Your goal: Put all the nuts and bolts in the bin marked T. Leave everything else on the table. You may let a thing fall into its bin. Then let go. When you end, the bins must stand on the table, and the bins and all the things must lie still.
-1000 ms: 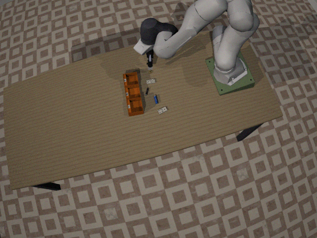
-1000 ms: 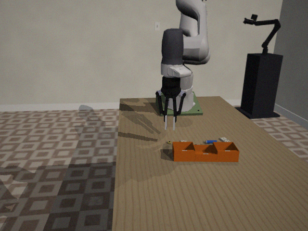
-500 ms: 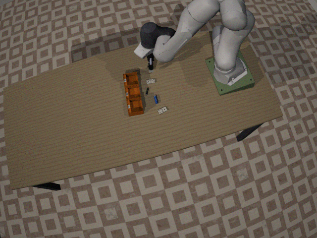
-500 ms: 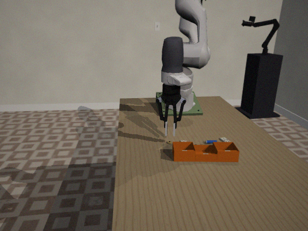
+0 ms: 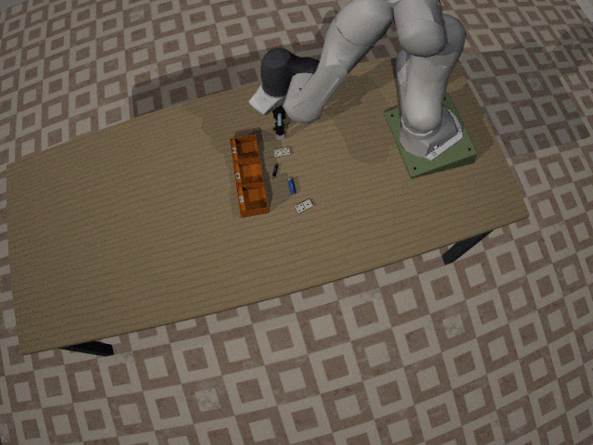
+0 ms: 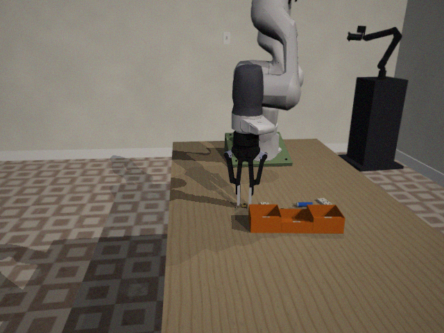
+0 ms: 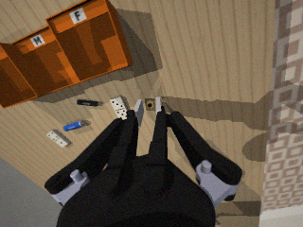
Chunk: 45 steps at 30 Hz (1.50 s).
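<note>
A small brass nut (image 7: 151,104) lies on the table just off the end of the orange three-part bin (image 5: 249,174). My gripper (image 7: 150,104) points straight down with its fingertips at table height, one on each side of the nut. The fingers stand narrowly apart with small gaps to the nut, so it is not clamped. The gripper (image 6: 243,202) and the nut (image 6: 243,205) also show in the exterior view. The nearest compartment is marked F (image 7: 87,43), the middle one M (image 7: 43,61). The third compartment (image 5: 253,201) is at the far end. A small dark rod-like piece (image 7: 88,102) lies beside the bin.
Two white dominoes (image 5: 283,151) (image 5: 304,206) and a blue cylinder (image 5: 291,185) lie on the table beside the bin. The table's edge and the patterned floor (image 7: 284,95) are close beyond the nut. The robot base (image 5: 431,138) stands at the far right.
</note>
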Tool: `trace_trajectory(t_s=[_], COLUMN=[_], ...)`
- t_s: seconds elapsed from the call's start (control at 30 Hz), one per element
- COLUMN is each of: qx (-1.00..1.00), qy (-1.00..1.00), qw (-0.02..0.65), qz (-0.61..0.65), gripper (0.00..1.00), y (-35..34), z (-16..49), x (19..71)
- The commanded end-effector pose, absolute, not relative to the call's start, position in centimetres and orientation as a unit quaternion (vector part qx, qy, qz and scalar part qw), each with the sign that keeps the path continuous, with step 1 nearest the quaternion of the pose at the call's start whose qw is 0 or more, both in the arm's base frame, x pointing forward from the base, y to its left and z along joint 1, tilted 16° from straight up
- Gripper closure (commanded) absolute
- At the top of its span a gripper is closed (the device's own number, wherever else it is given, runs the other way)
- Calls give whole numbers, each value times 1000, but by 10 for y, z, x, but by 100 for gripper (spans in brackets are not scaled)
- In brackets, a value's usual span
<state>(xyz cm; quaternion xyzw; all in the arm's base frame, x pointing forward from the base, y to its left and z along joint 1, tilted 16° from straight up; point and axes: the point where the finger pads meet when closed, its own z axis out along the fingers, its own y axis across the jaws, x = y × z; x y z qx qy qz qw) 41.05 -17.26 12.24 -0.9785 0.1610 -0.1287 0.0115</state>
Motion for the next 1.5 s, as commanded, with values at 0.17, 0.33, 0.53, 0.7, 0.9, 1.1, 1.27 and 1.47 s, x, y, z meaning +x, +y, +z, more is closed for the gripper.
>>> trace_trajectory(t_s=[0.17,0.33,0.53,0.7,0.9,1.1,1.27,1.47], qx=[-978,-978,-978,-978,-978,-978,-978,-978], qy=[155,155,155,155,155,155,155,155], qw=[10,10,10,10,10,10,10,10], qz=[-136,-136,-136,-136,-136,-136,-136,-136], gripper=[81,81,81,81,81,93,93,93], y=[-174,-173,-172,-172,-172,-172,-172,-172], z=[116,115,115,115,115,115,115,115], x=[415,414,413,412,411,411,411,411])
